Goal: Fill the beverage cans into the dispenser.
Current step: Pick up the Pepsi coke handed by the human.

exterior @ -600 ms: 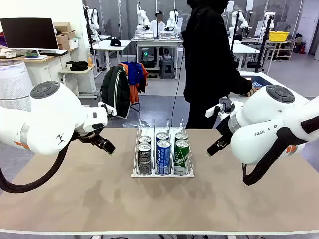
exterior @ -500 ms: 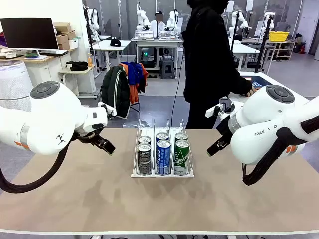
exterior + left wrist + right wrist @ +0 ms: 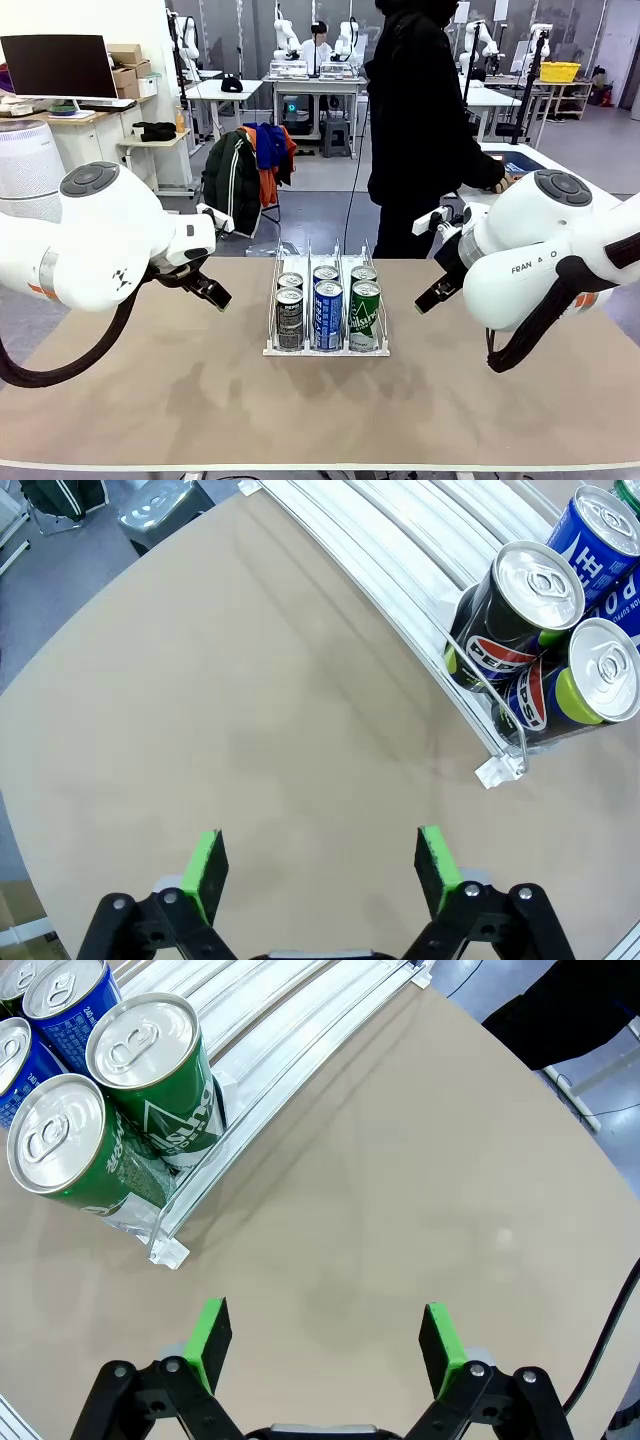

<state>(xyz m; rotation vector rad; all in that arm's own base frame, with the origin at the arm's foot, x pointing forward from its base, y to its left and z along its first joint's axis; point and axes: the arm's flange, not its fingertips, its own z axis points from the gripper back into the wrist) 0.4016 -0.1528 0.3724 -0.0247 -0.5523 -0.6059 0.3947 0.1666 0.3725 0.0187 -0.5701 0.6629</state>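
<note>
**Left arm** (image 3: 100,235): you see it enter from the left edge with the elbow raised and the wrist angled down toward the desk (image 3: 150,400). The left tool (image 3: 213,293) hangs over bare desktop just left of the dispenser (image 3: 325,349). Its green pads (image 3: 207,865) stand wide apart with nothing between them.

**Right arm** (image 3: 540,250): it takes a mirrored pose from the right edge. The right tool (image 3: 432,295) hangs over the desk to the dispenser's right, spread wide and holding nothing.

**Dispenser:** it sits mid-desk between the two tools, apart from both.

**Beverage cans** (image 3: 328,315): six stand upright, two per lane, crowded toward the front lip.
- Left lane: black Pepsi pair (image 3: 289,318).
- Middle lane: blue pair (image 3: 326,276).
- Right lane: green pair (image 3: 365,315).

**Person** (image 3: 420,120): in dark clothing, standing at the far edge behind the dispenser.

**Change against half a second earlier:** none you can make out. Both arms, both tools and all six cans sit where they were.
</note>
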